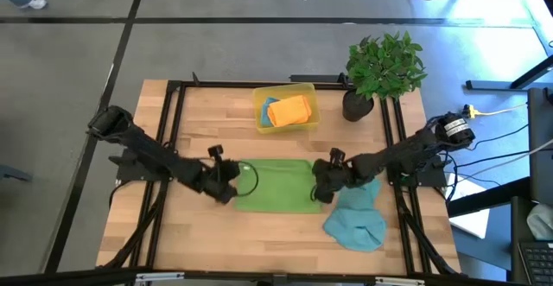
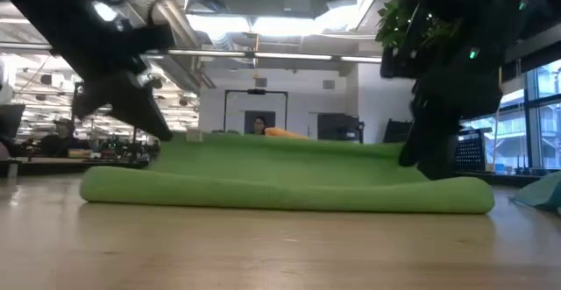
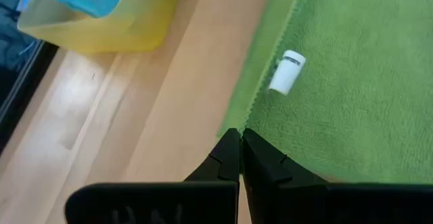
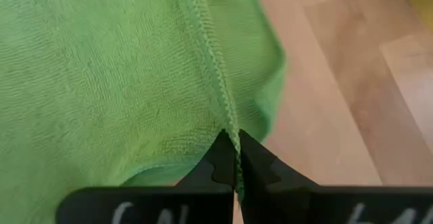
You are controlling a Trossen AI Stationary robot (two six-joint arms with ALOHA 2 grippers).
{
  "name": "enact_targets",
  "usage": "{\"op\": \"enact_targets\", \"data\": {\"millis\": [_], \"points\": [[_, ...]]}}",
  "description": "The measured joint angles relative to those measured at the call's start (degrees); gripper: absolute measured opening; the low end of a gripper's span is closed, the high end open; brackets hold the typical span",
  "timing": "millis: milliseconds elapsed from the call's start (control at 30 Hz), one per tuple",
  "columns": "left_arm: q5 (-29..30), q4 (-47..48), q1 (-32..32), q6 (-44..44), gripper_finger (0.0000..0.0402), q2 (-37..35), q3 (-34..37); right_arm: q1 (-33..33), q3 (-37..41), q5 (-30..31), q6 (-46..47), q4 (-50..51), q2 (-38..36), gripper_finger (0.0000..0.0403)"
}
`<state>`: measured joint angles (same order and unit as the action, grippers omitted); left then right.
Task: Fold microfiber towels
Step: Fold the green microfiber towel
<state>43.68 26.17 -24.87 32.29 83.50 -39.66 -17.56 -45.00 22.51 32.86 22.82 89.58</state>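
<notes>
Green towel (image 1: 275, 185): folded, flat on the table (image 1: 199, 243), near the middle.
Left claw (image 1: 232, 188): clenched on the towel's left edge.
Right claw (image 1: 320, 188): clenched on its right edge.

**A:** What fills the right wrist view?

**B:** A green microfiber towel (image 4: 101, 68), fuzzy and folded, its stitched hem running down toward the right gripper (image 4: 235, 158).

**A:** And the two dark fingers (image 4: 220, 160)?

**B:** Pressed together, pinching that hem at the towel's rolled edge.

**A:** What lies beside it?

**B:** A pale wooden plank tabletop (image 4: 338, 95), bare along the towel's edge.
</notes>
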Motion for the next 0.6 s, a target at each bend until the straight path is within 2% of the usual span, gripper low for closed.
{"op": "enact_targets", "data": {"millis": [200,333,467,600], "points": [[-4.71,-14.77,8.25,-10.85,0.0000,0.02,4.80,4.95,3.76,-2.37,-1.49,-5.44,0.02,0.0005],[-7.70,-19.18,12.82,-13.42,0.0009,0.02,5.71,6.32,5.08,-2.59,-0.54,-6.08,0.02,0.0007],[-10.27,-19.27,15.51,-14.57,0.0046,0.02,5.71,6.47,5.28,-0.58,-0.42,-6.07,0.02,0.0020],[-9.17,-19.29,16.54,-15.30,0.0091,0.02,5.71,6.47,4.16,3.50,-1.76,-5.36,0.02,0.0061]]}}
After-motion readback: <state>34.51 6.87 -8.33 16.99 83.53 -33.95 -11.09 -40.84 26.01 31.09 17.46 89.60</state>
